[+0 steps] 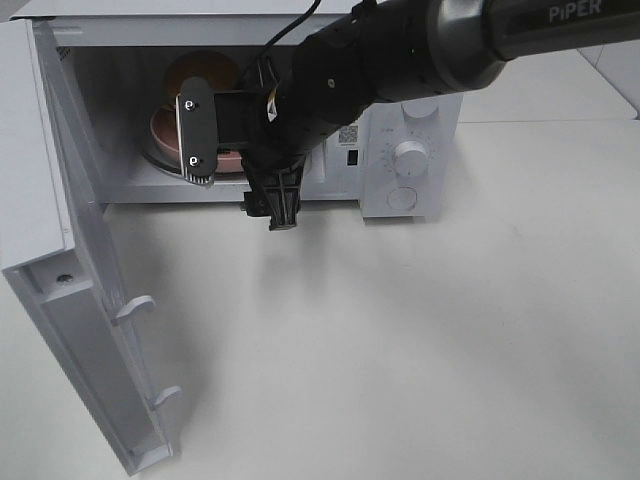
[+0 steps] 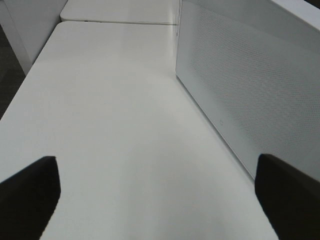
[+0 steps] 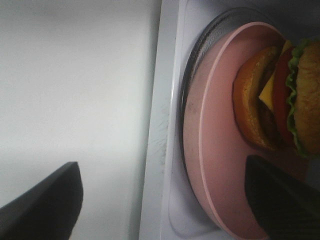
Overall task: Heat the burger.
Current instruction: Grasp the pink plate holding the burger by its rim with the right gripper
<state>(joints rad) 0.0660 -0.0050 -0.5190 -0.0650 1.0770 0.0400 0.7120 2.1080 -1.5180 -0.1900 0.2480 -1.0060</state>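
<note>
The burger, with a golden bun, green lettuce, red and yellow layers, sits on a round pink plate on the glass turntable inside the open white microwave. My right gripper is at the microwave's mouth and open. One finger is over the plate's near part, the other finger is outside over the table. The plate's rim lies between them, and nothing is gripped. My left gripper is open over bare table beside the microwave's perforated side wall.
The microwave door is swung wide to the left and juts toward the table's front. The control dial and a button are on the panel at right. White tabletop spreads in front of the microwave.
</note>
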